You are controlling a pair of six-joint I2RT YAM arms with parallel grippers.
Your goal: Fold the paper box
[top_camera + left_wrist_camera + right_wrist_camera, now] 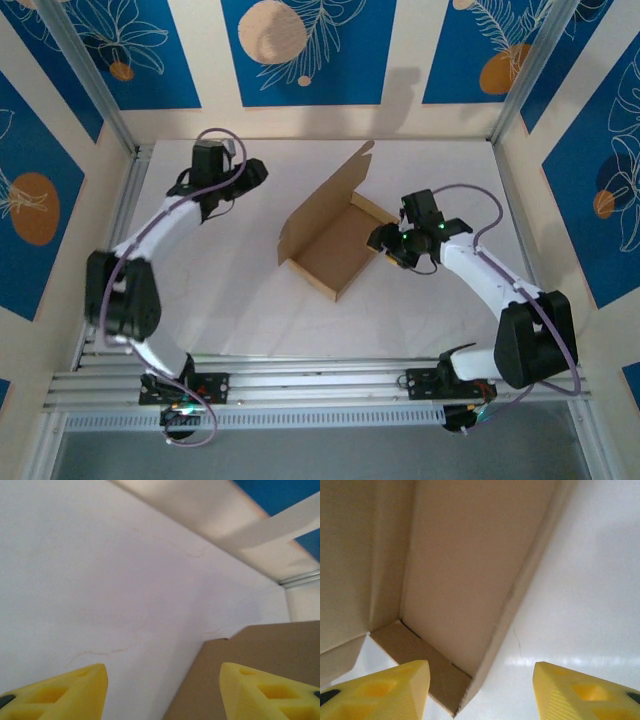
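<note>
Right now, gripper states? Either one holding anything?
Left gripper: open, holding nothing.
Right gripper: open at the box corner, not gripping it.

Paper box [335, 245]: plain brown cardboard, partly folded, side walls raised, lid flap upright.

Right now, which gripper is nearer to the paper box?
Right. The right gripper is close beside the paper box at its right side; the left gripper is off to its left, with bare table between.
</note>
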